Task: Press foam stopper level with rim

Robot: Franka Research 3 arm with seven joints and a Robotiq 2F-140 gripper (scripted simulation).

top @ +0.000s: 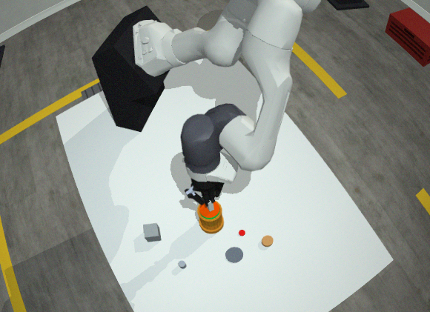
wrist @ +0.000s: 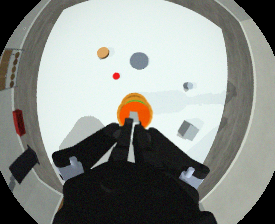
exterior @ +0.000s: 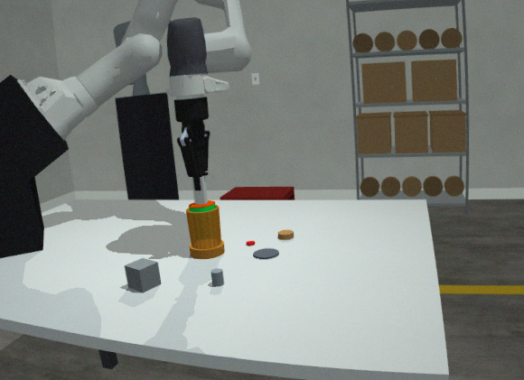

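An orange ribbed jar (top: 211,220) stands upright on the white table, with a green rim and an orange foam stopper (top: 208,211) in its mouth. It also shows in the side view (exterior: 205,232), where the stopper (exterior: 201,205) stands slightly above the green rim. My gripper (exterior: 200,196) is shut with nothing between the fingers. It points straight down, and its fingertips (top: 210,207) touch the stopper's top. In the wrist view the shut fingers (wrist: 132,137) reach onto the orange stopper (wrist: 136,108).
A grey cube (top: 152,232), a small grey cylinder (top: 182,264), a flat grey disc (top: 234,254), a small red dot (top: 242,232) and a tan disc (top: 267,241) lie on the table around the jar. A black pedestal (top: 126,74) holds the arm's base.
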